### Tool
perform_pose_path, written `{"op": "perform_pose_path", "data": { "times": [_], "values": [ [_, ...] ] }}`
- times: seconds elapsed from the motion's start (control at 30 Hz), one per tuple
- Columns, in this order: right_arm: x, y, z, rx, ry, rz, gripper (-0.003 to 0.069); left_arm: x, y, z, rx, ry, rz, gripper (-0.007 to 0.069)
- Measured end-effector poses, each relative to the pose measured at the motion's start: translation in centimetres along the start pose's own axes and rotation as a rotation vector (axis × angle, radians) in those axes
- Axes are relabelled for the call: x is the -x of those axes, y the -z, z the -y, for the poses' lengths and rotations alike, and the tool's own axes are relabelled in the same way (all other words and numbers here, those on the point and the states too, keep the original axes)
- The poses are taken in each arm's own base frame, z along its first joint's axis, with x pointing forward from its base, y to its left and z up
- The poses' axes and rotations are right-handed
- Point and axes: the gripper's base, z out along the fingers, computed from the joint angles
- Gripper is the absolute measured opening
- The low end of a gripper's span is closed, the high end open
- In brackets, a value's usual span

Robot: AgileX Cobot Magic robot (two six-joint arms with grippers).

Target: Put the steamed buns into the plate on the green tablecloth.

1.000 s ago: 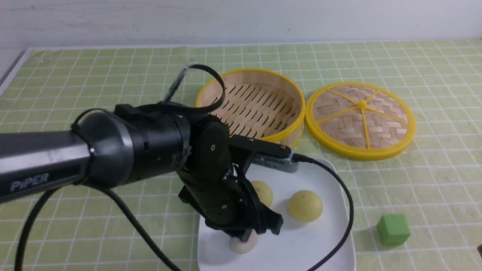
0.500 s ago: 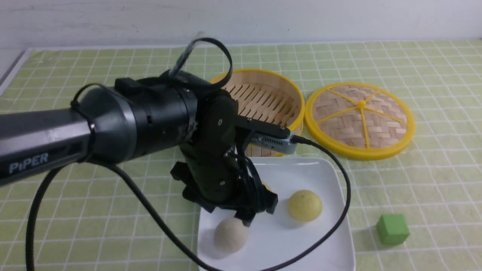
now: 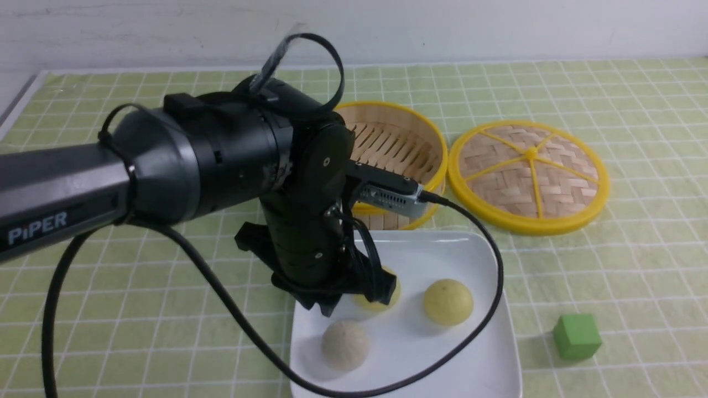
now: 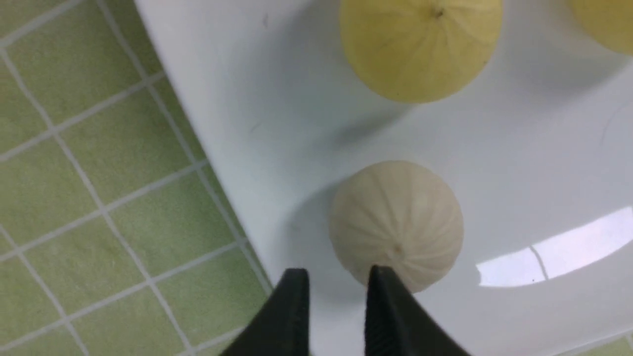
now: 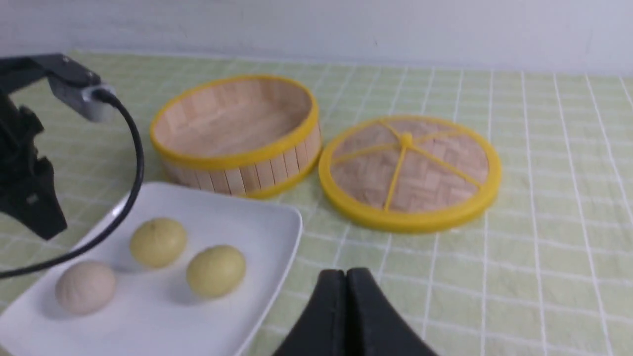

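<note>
Plate (image 4: 247,99): greyish bun (image 4: 395,222) below left fingers (image 4: 292,316)

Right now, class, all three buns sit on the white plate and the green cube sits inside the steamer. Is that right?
No. The front view shows the green cube on the tablecloth, right of the plate, not inside the steamer. The buns part holds.

Bamboo steamer (image 3: 398,149) stands open; woven lid (image 3: 529,176) lies flat beside it. Green cube (image 3: 576,336) sits near the worktop's (image 3: 12,97) front edge.
</note>
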Motion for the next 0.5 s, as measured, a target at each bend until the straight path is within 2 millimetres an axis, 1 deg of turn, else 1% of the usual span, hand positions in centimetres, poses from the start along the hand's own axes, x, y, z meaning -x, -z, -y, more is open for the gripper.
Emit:
{"op": "perform_pose_path", "data": {
  "times": [0.03,0.07,0.13,0.5],
  "values": [
    [-0.3,-0.5,0.0,0.005,0.000,0.020,-0.0010,0.0,0.0,0.0,0.002,0.005,0.001,0.0061],
    [-0.8,-0.9,0.0,0.008,-0.001,0.023,-0.0010,0.0,0.0,0.0,0.003,0.008,0.001,0.0031],
    [-1.4,-1.3,0.1,0.009,-0.005,0.015,-0.0010,0.0,0.0,0.0,0.004,0.010,0.003,0.0005],
    [-1.4,-1.4,0.0,0.021,-0.018,0.031,-0.0006,0.0,0.0,-0.1,0.007,0.011,0.004,0.0002]
  ]
}}
